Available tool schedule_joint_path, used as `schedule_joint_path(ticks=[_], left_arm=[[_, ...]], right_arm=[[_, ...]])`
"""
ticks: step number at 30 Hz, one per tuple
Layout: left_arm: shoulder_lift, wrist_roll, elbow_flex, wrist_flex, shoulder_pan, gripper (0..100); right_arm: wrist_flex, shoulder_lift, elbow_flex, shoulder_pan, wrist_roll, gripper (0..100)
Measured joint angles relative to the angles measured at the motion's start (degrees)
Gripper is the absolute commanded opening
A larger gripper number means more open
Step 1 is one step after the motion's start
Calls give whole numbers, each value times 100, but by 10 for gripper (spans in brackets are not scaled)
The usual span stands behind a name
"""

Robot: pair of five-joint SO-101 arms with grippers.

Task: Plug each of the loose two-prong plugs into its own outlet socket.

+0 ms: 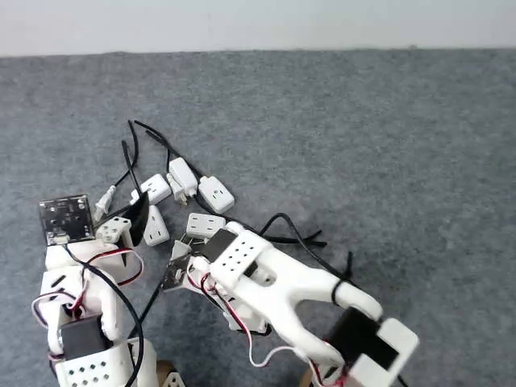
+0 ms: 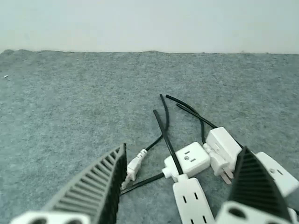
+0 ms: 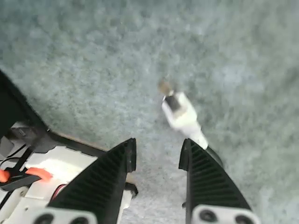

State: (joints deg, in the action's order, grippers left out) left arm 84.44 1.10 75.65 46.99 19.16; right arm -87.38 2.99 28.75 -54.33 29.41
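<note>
One plug (image 3: pixel 181 114), frame centre: likely light, rigid; pinch body sides.
Left gripper (image 2: pixel 183 149): wide, empty.
Right gripper (image 3: pixel 158 144): half-parted, empty.

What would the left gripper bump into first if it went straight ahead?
Probably the long white socket, lying between the open fingers of the left gripper, with a square white socket just beyond it. Depth is hard to judge here.
</note>
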Motion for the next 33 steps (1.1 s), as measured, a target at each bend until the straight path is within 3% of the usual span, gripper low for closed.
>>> schedule_joint_path(ticks=[12,18,27,33], left_arm=[[0,18,0,-18,18,360],[0,35,0,-18,18,360],[0,35,0,-18,18,360],[0,35,0,-18,18,360]], right_arm=[[123,1011,-905,18,360,151],[123,1266,-976,18,413,250],[132,1363,-993,378,422,106],[264,1371,-958,404,422,121]])
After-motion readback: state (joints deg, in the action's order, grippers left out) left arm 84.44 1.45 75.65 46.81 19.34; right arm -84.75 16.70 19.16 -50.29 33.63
